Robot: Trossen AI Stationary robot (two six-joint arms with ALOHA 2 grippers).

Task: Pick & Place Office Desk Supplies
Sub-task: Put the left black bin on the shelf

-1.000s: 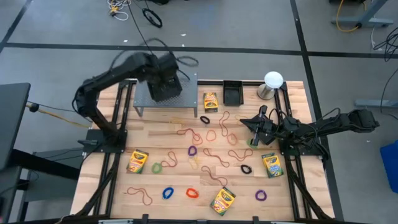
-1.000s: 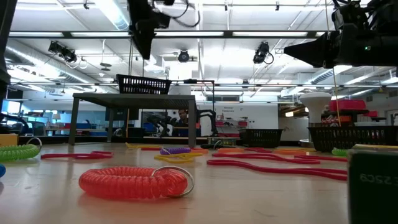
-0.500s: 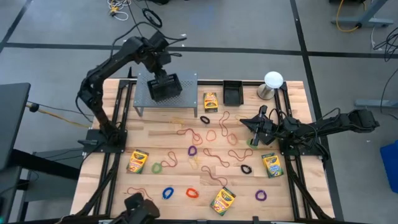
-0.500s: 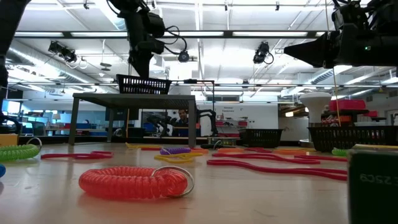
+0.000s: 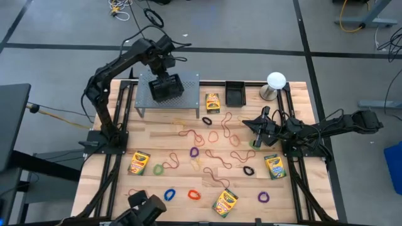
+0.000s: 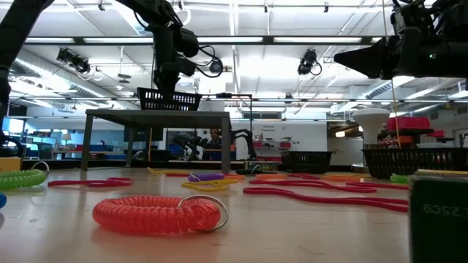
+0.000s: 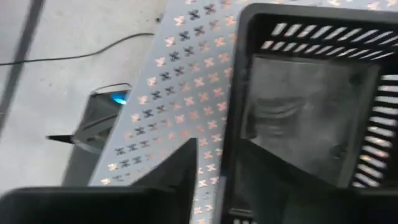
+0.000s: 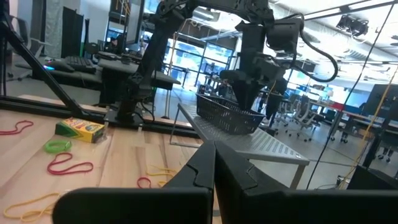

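A black mesh basket (image 5: 167,88) stands on a perforated metal shelf (image 5: 189,94) at the table's far left. My left gripper (image 7: 217,152) points down at the basket's far left wall (image 7: 235,93), open, with one finger inside the basket and one outside. Several yellow-and-green crayon boxes (image 5: 213,102) (image 5: 139,162) (image 5: 274,167) lie flat on the wood. Many rubber bands (image 5: 195,152) in several colours are strewn among them. My right gripper (image 5: 256,129) waits shut at the right, above the table, with nothing in it. My left gripper stands astride the basket's wall near its rim (image 7: 239,37), coming from above. Bare shelf shows between the outer finger (image 7: 183,174) and the wall. Whether the inner finger (image 7: 273,180) touches the wall I cannot tell.
A white ball on a metal base (image 5: 275,81) and a small black tray (image 5: 235,94) stand at the far right. A red coiled band (image 6: 157,214) lies near the low camera. Something dark (image 5: 144,210) shows at the table's near edge.
My left gripper has swung toward the table's far left corner and come down to the basket's rim. The basket has stayed put. Something dark has come into view at the table's near edge.
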